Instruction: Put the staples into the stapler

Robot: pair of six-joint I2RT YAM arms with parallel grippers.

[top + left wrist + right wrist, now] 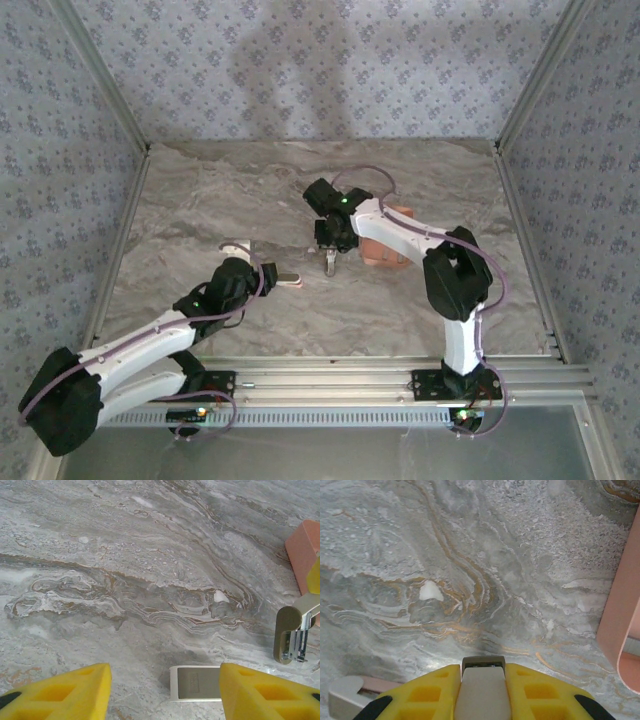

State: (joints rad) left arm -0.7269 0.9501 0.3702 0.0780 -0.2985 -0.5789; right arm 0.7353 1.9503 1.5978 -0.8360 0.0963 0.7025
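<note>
**While the right tool (482, 670) pinches, the stapler (195, 682) hangs down**

Where the marbled bench (150, 580) carries a pale grey piece, the left tool (164, 677) hangs over it with fingers spread wide, the piece's pale end close against one finger. Nearby, the right tool is pressed together on the pale metal-lined stapler (287, 632) that hangs down from its fingers, near the salmon tray (305, 550).

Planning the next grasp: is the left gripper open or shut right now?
Open. The left gripper has its yellow fingers wide apart, with a pale grey piece lying between them.
</note>
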